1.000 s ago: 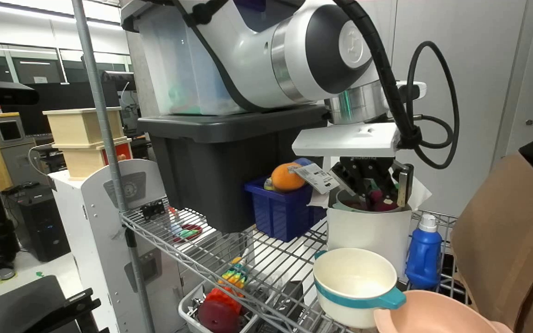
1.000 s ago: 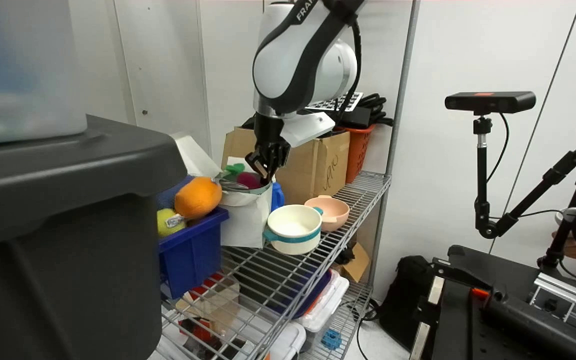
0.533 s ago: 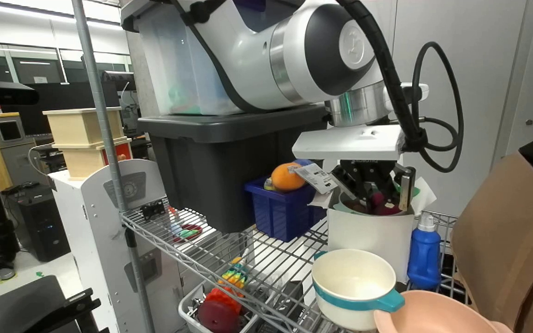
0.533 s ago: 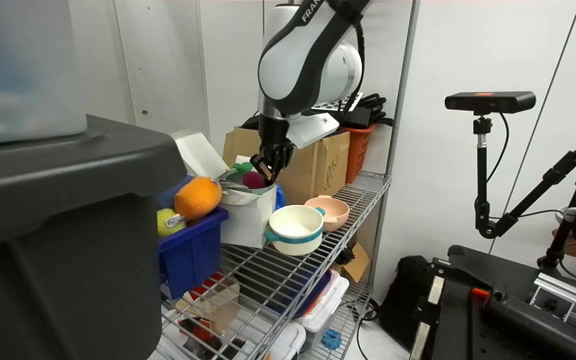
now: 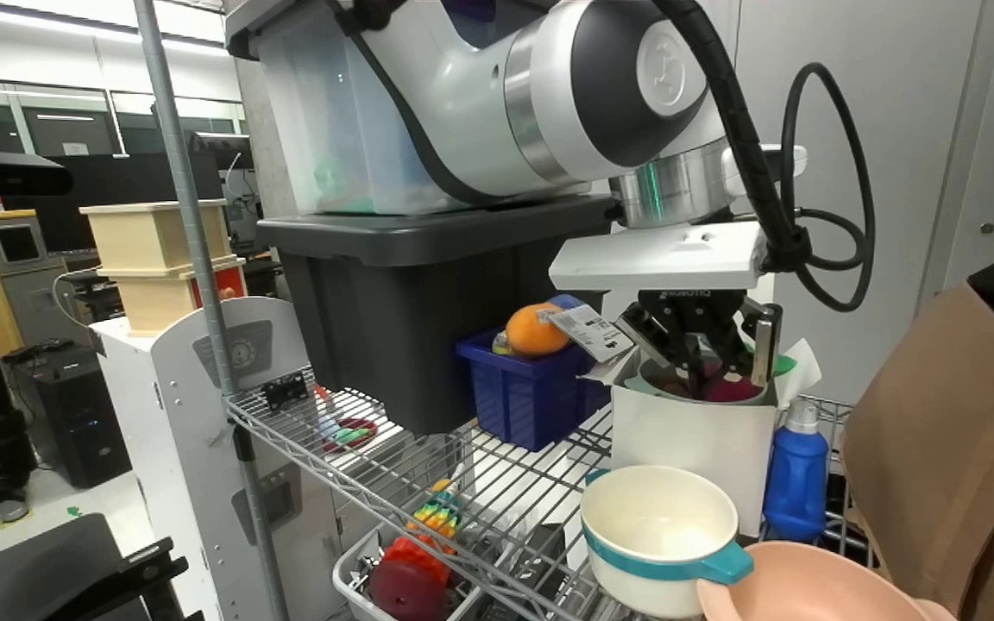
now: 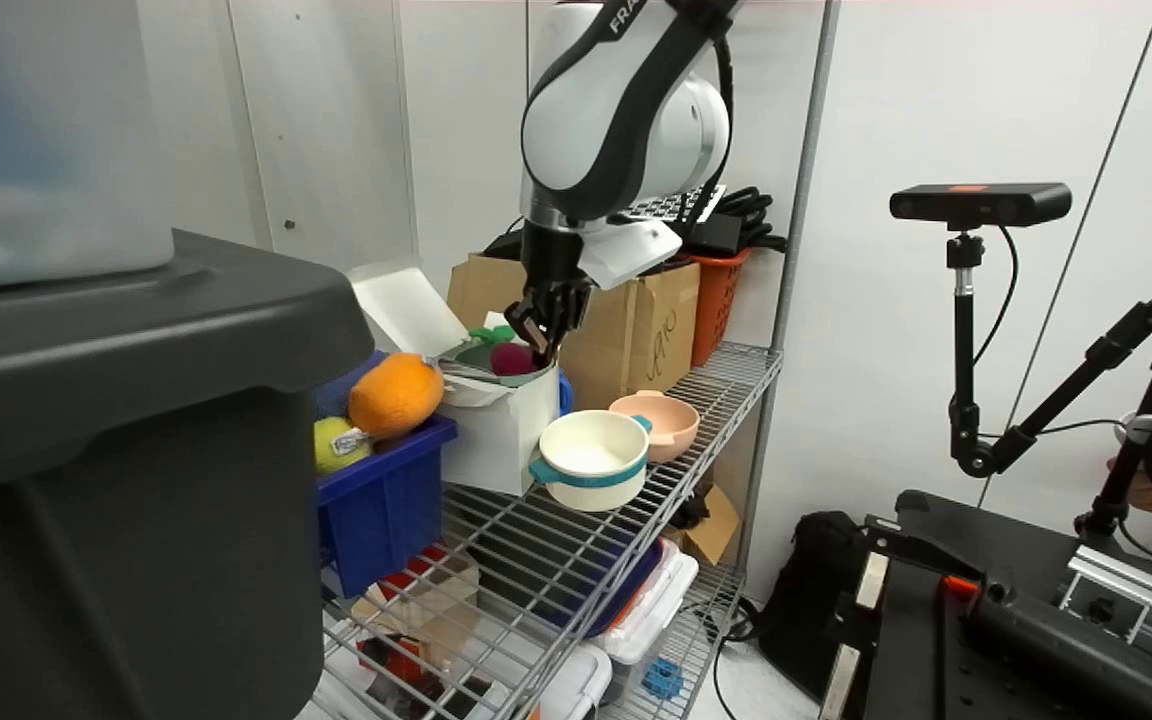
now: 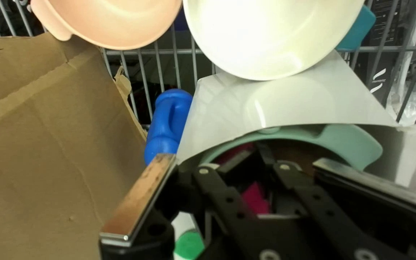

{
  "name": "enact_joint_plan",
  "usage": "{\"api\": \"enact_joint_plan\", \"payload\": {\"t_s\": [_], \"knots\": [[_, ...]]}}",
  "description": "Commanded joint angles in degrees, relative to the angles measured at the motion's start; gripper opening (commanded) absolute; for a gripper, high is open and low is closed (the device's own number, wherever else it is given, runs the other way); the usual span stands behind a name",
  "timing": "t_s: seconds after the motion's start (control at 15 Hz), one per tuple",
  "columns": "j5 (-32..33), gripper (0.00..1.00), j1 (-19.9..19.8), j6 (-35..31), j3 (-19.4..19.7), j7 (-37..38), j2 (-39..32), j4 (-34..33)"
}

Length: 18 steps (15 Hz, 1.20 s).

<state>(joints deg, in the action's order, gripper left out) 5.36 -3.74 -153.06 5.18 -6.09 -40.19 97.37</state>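
My gripper (image 5: 697,386) points down into an open white box (image 5: 687,453) on the wire shelf. A pale green pot (image 7: 354,141) sits inside the box. In the wrist view the fingers of my gripper (image 7: 258,147) converge inside the pot's rim, tips close together. I see nothing between them; the lowest part of the tips is hidden in the dark pot. A magenta round thing (image 6: 513,358) lies beside the fingertips in the pot, and a green piece (image 6: 492,334) is behind it. A cream pot with teal handles (image 5: 661,517) stands against the box's front.
A pink bowl (image 5: 816,586) and a blue bottle (image 5: 796,483) stand near the box. A cardboard box (image 5: 937,431) is beyond them. A blue bin (image 5: 519,401) with an orange ball (image 5: 536,329) stands on the opposite side, against a black tote (image 5: 376,319).
My gripper has moved sideways, away from the blue bin, and the white box has shifted and turned slightly with it. The blue bottle has shifted slightly. The fingers stay close together.
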Motion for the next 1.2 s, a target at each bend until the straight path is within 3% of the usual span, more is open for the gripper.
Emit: {"api": "enact_joint_plan", "payload": {"t_s": [0.0,0.27,0.33,0.4,0.47,0.6,1.13], "knots": [[0.7,0.01,-1.1,-1.8,-0.9,-1.8,2.4,3.0],[0.8,0.01,-1.2,-2.1,-0.8,-2.6,2.7,3.6],[0.8,0.05,-1.3,-2.0,-0.9,-2.8,2.7,3.6],[0.8,0.3,-1.4,-2.0,-1.1,-3.2,2.9,3.7],[0.9,0.3,-1.3,-2.2,-1.2,-3.5,3.0,3.9],[0.9,0.41,-1.0,-2.5,-1.3,-3.8,3.3,4.1],[0.9,0.98,-0.4,-2.1,-1.8,-3.4,4.1,3.3]]}}
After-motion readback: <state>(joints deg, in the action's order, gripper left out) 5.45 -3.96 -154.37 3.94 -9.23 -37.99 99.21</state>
